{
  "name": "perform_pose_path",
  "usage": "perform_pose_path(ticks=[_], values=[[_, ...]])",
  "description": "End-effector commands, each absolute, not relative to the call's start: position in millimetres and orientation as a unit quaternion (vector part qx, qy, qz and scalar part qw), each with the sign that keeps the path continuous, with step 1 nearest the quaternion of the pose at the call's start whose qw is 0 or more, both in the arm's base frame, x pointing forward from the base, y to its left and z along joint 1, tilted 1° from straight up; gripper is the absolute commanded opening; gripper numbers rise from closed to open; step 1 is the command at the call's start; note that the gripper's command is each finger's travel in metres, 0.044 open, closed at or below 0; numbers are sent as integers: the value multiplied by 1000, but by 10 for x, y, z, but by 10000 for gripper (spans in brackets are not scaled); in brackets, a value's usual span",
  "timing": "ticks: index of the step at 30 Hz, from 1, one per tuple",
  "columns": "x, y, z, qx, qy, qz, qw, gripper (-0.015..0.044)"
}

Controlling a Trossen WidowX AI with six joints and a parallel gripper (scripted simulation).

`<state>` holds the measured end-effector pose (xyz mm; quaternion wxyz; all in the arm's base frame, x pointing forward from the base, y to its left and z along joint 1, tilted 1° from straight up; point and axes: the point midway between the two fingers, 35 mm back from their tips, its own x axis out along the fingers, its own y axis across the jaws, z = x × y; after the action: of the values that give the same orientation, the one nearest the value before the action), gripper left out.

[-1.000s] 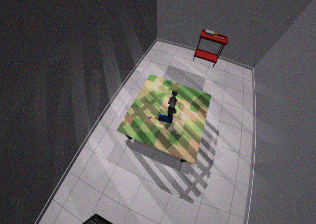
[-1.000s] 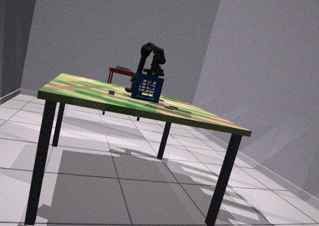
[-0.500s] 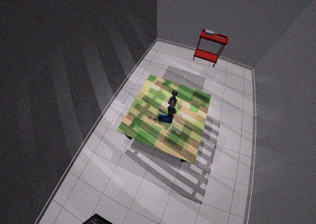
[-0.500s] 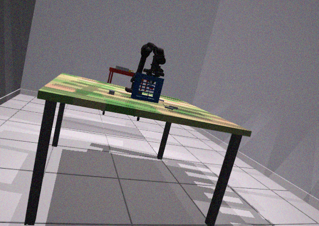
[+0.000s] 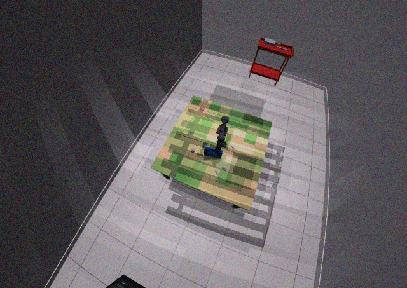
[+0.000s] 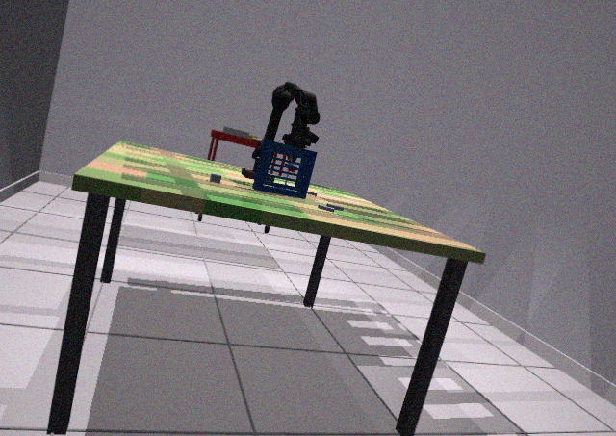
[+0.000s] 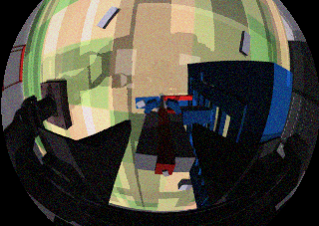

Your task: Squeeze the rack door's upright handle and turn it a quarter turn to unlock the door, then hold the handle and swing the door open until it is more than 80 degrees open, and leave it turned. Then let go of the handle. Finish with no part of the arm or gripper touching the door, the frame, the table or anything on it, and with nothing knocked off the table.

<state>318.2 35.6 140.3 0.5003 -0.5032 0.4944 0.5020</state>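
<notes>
And there was the gripper [image 5: 218,147] [image 6: 299,141] [image 7: 161,126], pointing down with its fingers parted, a good way open but short of full width, clamped on nothing! The handle [image 7: 163,141] sat right between those fingers in the wrist view, dark red along its length, a brighter red end toward the bottom. Just beside the gripper stood the blue rack [image 5: 213,150] [image 6: 309,175] [image 7: 282,99], upright on the table [image 5: 187,176] [image 6: 269,219] [image 7: 155,42], and it hid the fingertips in the exterior view. The door's angle? Couldn't tell. Well apart from the gripper, beyond the table, stood a red cart [image 5: 264,71] [image 6: 233,137] [image 7: 21,67].
</notes>
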Motion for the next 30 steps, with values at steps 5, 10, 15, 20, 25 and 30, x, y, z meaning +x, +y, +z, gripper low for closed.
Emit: perform_pose_path(ticks=[5, 10, 15, 20, 25, 30], values=[[3191, 349, 1402, -391, 587, 386, 594, 280], [3191, 349, 1402, -314, 630, 311, 638, 280], [3191, 349, 1402, -233, 664, 231, 672, 280], [3191, 349, 1402, -148, 687, 147, 696, 280], [3191, 349, 1402, -61, 700, 61, 709, 280], [3191, 349, 1402, 27, 702, -26, 711, 280]])
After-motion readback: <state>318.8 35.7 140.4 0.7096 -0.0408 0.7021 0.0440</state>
